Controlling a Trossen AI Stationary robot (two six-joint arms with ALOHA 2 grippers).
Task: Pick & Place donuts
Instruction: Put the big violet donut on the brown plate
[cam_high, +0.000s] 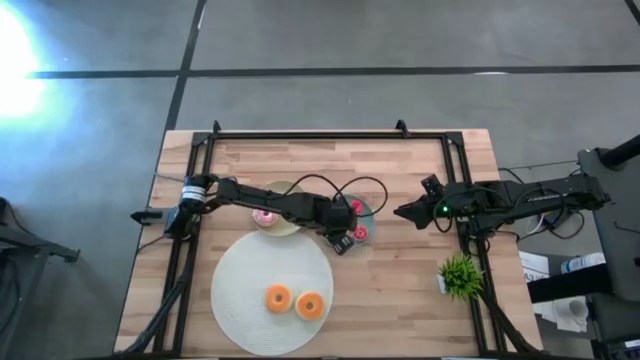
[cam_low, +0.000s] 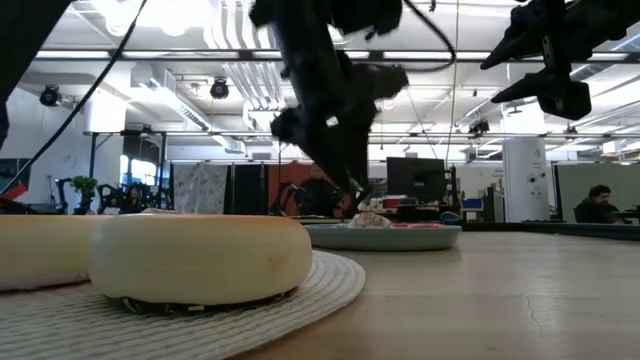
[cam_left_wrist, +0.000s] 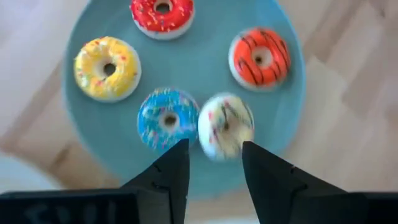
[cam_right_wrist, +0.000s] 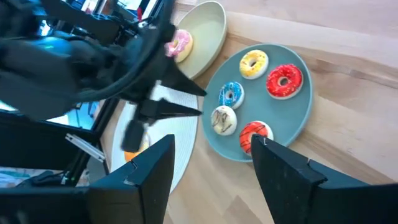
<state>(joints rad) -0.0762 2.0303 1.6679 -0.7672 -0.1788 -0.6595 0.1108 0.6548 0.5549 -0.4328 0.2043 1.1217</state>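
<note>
Start at the mat (cam_high: 240, 300), at 7 o'clock on the table: two orange donuts (cam_high: 294, 301) already sit there, likely the pickup zone. At centre, the cream plate (cam_high: 285, 228) holds a pink donut (cam_high: 264, 217). Your left gripper (cam_left_wrist: 214, 162) hangs over the teal plate (cam_left_wrist: 286, 112), fingers spread and empty, short of the whitish donut (cam_left_wrist: 225, 124), apparently just put down. The blue donut (cam_left_wrist: 166, 118) touches it. At 3 o'clock, your right gripper (cam_right_wrist: 211, 158) waits, fingers apart.

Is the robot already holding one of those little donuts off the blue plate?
No. The left gripper hangs open above the teal plate, and the white mini donut lies on the plate beyond its fingertips.
</note>
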